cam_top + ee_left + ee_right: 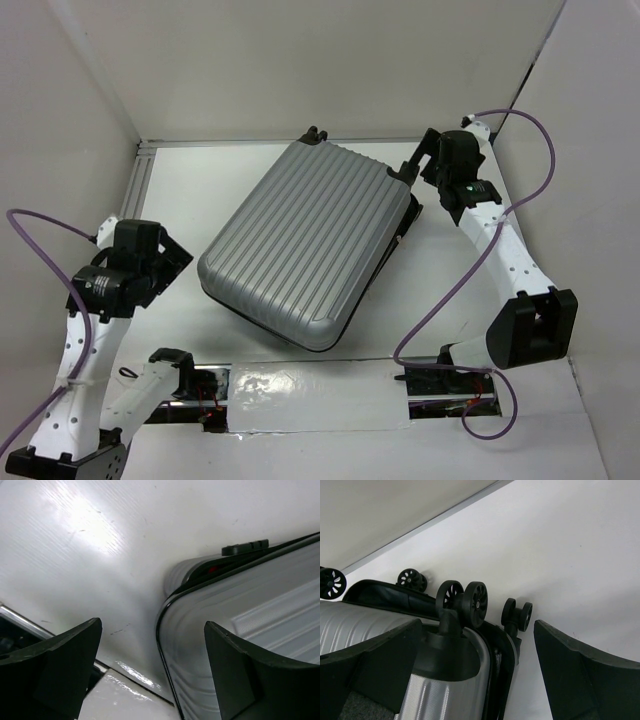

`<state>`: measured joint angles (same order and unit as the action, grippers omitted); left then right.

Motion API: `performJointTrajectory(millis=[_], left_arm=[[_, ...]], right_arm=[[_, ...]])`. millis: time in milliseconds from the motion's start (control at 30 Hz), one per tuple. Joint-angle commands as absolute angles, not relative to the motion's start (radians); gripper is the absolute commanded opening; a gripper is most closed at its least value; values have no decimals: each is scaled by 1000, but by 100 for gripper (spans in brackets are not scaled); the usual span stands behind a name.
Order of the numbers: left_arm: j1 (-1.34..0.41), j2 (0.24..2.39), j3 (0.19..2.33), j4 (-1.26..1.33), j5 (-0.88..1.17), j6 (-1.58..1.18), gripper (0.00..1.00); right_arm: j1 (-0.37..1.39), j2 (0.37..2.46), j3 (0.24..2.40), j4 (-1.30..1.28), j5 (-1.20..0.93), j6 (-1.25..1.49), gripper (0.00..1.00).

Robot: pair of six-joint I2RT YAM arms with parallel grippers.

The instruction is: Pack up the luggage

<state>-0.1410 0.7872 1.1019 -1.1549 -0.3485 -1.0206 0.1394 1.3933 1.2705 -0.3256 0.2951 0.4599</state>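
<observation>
Both sets of jaws stand wide apart and hold nothing: between the dark fingers of my left gripper [152,625] I see bare white table [180,190] and, at the right of that wrist view, the rounded corner of the small hard-shell suitcase, ribbed silver-grey with black trim [305,240]. My right gripper [477,625] hangs over the other end, where a pair of black caster wheels [462,600] sits right in the middle of the gap, with the shell's corner under the left finger. From the overhead camera the suitcase lies flat at the centre of the frame. Its ribs and long axis run on a diagonal from lower left to upper right, with the wheel end toward the top. The left gripper [170,250] sits just beside the lower-left corner but apart from it. The right gripper [420,165] is at the upper-right corner and looks the nearer of the two, though I cannot tell whether a finger touches the shell. Along the right-hand edge the two halves seem slightly parted, with dark lining showing in the seam. I judge that edge is the one the next move turns on, and the right arm is better placed to work it
</observation>
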Motion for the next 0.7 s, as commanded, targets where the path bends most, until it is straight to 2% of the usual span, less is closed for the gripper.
performJointTrajectory(millis=[0, 33, 100, 133, 200, 233, 300, 333, 367, 533, 667], left_arm=[[-144, 782, 1190, -1278, -445, -1012, 96], [-144, 782, 1204, -1291, -445, -1012, 94], [-144, 758, 1213, -1304, -418, -1000, 79], [-144, 746, 1213, -1304, -391, -988, 65], [-144, 703, 1178, -1304, -292, -962, 54], [-144, 689, 1163, -1313, -257, -948, 41], [-144, 649, 1103, -1313, -153, -851, 24], [-144, 649, 1086, -1327, -134, -833, 9], [-144, 649, 1072, -1336, -121, -833, 0], [-144, 649, 913, -1214, 89, -709, 0], [-144, 640, 868, -1062, 156, -709, 0]], right_arm=[[135, 1368, 1278, -268, 302, 449, 99], [135, 1368, 1278, -268, 302, 449, 99], [135, 1359, 1278, -268, 302, 449, 99], [135, 1359, 1278, -268, 302, 449, 99], [135, 1359, 1288, -281, 311, 449, 99], [135, 1368, 1289, -293, 311, 449, 99], [135, 1368, 1289, -293, 321, 440, 99], [135, 1368, 1289, -293, 321, 440, 99], [135, 1368, 1289, -302, 334, 440, 99], [135, 1378, 1299, -313, 377, 431, 99], [124, 1407, 1310, -313, 358, 420, 99]])
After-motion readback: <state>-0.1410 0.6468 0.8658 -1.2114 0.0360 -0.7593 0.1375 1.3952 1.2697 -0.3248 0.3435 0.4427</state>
